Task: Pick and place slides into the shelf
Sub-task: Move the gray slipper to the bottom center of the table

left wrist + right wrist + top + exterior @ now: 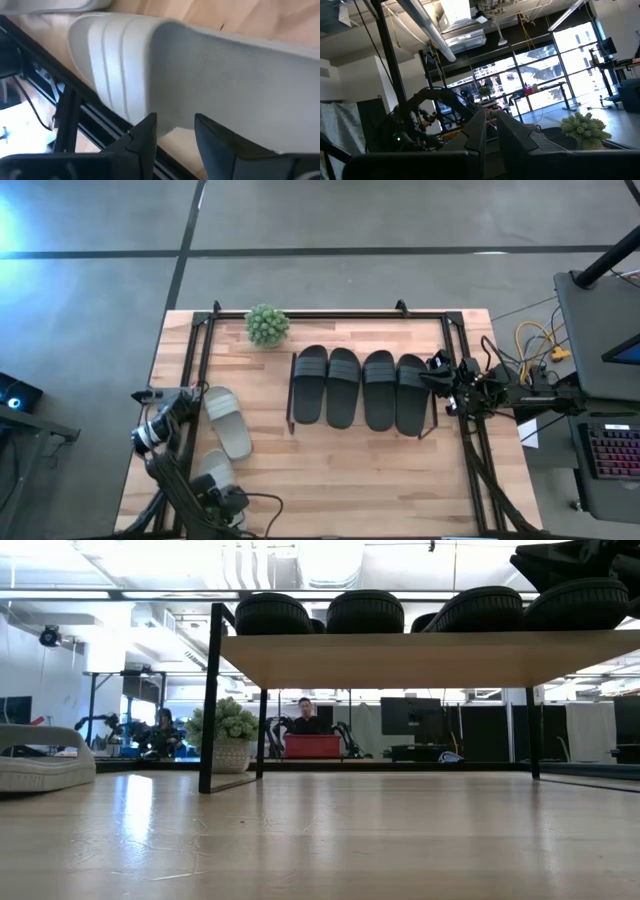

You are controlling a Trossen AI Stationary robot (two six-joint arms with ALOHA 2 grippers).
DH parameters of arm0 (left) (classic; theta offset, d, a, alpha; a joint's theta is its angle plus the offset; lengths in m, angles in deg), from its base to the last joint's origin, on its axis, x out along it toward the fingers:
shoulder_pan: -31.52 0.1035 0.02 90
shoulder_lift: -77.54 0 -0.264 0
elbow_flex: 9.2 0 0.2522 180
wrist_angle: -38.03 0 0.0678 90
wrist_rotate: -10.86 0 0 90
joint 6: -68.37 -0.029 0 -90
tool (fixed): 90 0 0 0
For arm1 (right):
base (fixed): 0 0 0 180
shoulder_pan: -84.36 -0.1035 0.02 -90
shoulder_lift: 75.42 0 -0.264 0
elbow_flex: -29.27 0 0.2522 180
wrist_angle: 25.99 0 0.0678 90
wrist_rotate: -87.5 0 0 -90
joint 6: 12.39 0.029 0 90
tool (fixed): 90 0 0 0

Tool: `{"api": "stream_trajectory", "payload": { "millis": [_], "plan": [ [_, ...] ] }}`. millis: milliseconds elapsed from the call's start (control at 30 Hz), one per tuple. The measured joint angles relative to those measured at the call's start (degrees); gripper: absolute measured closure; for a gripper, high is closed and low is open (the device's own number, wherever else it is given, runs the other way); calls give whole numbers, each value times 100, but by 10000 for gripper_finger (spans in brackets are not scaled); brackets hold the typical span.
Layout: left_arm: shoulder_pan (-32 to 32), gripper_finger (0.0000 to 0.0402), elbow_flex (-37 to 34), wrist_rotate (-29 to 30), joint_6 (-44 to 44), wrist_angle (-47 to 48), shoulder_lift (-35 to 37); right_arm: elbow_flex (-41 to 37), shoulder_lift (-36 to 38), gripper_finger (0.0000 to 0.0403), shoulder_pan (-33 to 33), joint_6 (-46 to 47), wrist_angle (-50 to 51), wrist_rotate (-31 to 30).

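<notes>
Four black slides [362, 388] lie side by side on their soles on the shelf's pale top board [400, 658]. Two pale slides lie on the table's left part, one farther off [228, 422] and one nearer [213, 472]. My left gripper [222, 494] is low at the nearer pale slide [200, 70], open, its fingers just short of the slide's side edge. My right gripper [441, 376] is raised at the shelf's right end beside the rightmost black slide [582, 602]; its fingers [491, 131] stand close together, shut. My left gripper [175, 135] points steeply down at the nearer pale slide's side edge [172, 125], both fingers still outside it. I cannot tell whether they touch it. My right gripper is next to the rightmost black slide's outer edge [428, 385]; touch cannot be told.
A black rail frame [330, 314] runs around the table. A small green plant in a pot [267, 325] stands at the far edge left of the shelf. Cables and equipment lie off the table's right side [540, 350]. A person [305, 715] sits in the room behind.
</notes>
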Motion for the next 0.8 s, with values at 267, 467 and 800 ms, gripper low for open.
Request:
{"api": "stream_trajectory", "payload": {
  "millis": [267,467,800],
  "plan": [
    [-7,274,-120,267,20,-7,329,0,0,364,0,0,1,0],
    [-9,239,-320,212,2,-7,359,0,0,364,0,0,1,0],
    [-26,210,-758,52,-4,-7,361,0,0,364,-2,0,-1,0]
  ]
}}
